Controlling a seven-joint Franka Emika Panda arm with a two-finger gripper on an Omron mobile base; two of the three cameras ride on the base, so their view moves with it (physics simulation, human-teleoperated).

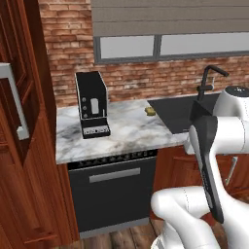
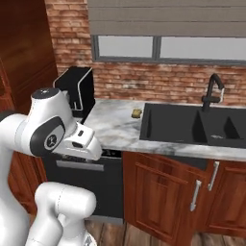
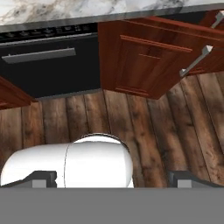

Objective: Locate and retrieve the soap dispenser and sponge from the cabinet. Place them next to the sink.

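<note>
Sponge (image 1: 151, 111): small yellow piece lying flat on the marble tabletop (image 1: 126, 131), just beside the left edge of the sink (image 1: 182, 114) and well to the right of the black coffee machine (image 1: 92, 104); in the right base view it sits at (image 2: 137, 113), again close to the sink (image 2: 192, 125) rim. Judged light, soft and compressible, not fragile; likely to squash rather than slip, so a hold across its short sides from above, fingers low against the tabletop, would suit. It already lies next to the sink, so it may need no further handling. Soap dispenser: cannot be located from these views; expected to be a rounded bottle, probably light but smooth, best taken around the body below the pump rather than by the pump top. Cabinet (image 1: 22, 146): reddish-brown, tall, left of the coffee machine, with a silver bar handle (image 1: 14, 99); its interior is hidden, and the dispenser is presumably there. Claw (image 3: 111, 180): spread wide, pinching nothing, aimed down at the wooden floor (image 3: 153, 131) in front of the dishwasher (image 3: 48, 65), well apart from the sponge and cabinet. Faucet (image 2: 213, 91): black, behind the sink.
</note>
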